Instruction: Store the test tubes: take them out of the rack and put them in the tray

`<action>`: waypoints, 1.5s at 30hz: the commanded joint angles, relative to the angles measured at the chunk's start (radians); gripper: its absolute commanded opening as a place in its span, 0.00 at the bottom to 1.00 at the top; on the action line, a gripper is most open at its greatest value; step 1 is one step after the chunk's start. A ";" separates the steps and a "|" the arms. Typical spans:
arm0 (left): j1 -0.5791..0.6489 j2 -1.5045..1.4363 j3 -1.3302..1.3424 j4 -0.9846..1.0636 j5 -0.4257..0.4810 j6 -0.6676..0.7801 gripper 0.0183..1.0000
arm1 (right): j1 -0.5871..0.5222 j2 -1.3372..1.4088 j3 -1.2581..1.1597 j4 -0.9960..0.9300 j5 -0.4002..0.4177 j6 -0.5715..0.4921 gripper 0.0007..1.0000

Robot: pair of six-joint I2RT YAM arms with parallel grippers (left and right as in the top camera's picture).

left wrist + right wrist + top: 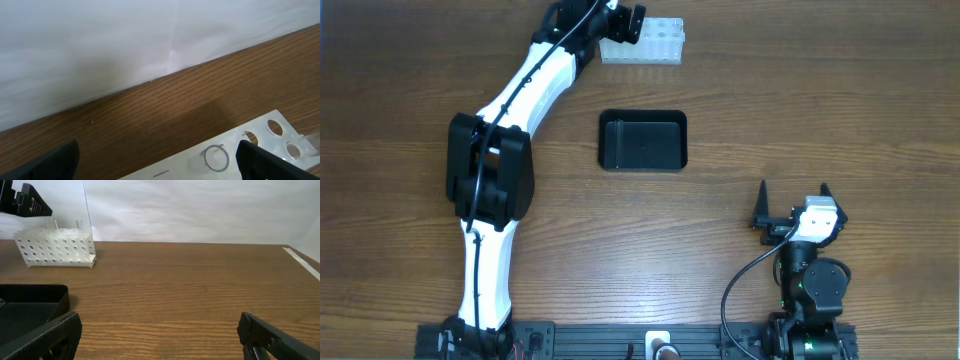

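Rack (655, 45) with clear test tubes (55, 226) stands at the far edge of the surface (820, 100). We see the left hand (625, 22) above the rack's left end, its fingers spread wide with nothing gripped. From the left wrist, one tube's round rim (216, 156) shows in the rack's top plate between those fingers. The black tray (684, 140) lies nearer the arms, apart from the rack. We cannot tell whether it holds a tube. The right hand (792, 192) sits near its base, well apart from both, also wide and holding nothing.
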 commanded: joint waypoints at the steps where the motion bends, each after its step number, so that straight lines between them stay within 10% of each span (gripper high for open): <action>1: 0.008 0.034 -0.002 0.022 0.010 0.015 1.00 | -0.007 -0.010 -0.006 -0.004 -0.004 -0.004 0.99; 22: 0.008 0.084 -0.002 0.097 0.040 0.014 0.99 | -0.007 -0.010 -0.006 -0.004 -0.004 -0.004 0.99; 32: 0.008 0.084 -0.002 0.103 0.056 0.014 0.71 | -0.007 -0.010 -0.006 -0.004 -0.004 -0.004 0.99; 45: 0.007 0.084 -0.002 0.102 0.120 0.014 0.67 | -0.007 -0.010 -0.006 -0.004 -0.004 -0.004 0.99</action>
